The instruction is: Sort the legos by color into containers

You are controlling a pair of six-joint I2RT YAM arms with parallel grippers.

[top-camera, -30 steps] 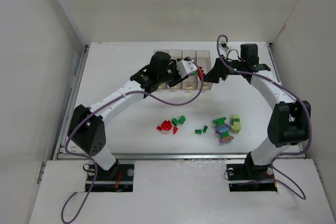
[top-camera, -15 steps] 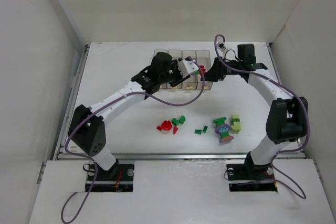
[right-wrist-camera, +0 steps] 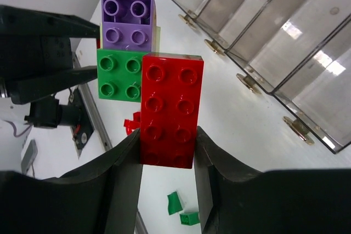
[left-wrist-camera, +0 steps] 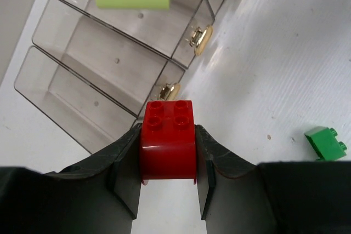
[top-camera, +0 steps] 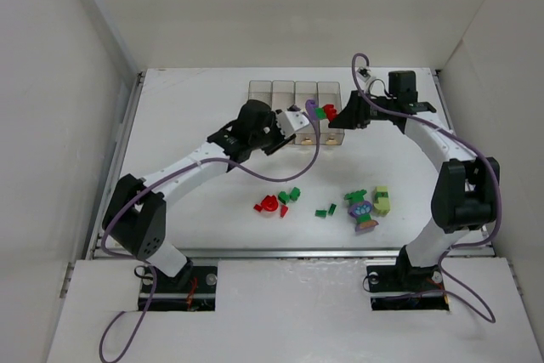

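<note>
Drawing back from the four joined clear plastic bins at the far side of the white tabletop, the left arm sits nearer its base than half a second ago. Its left claw is clamped on a glossy red four-stud square brick just short of the bins' yellowish tabs. The right claw stays at the row's right end, pinching the long red eight-stud brick of a clump, with the green square brick and purple square brick beyond its tips.
</note>
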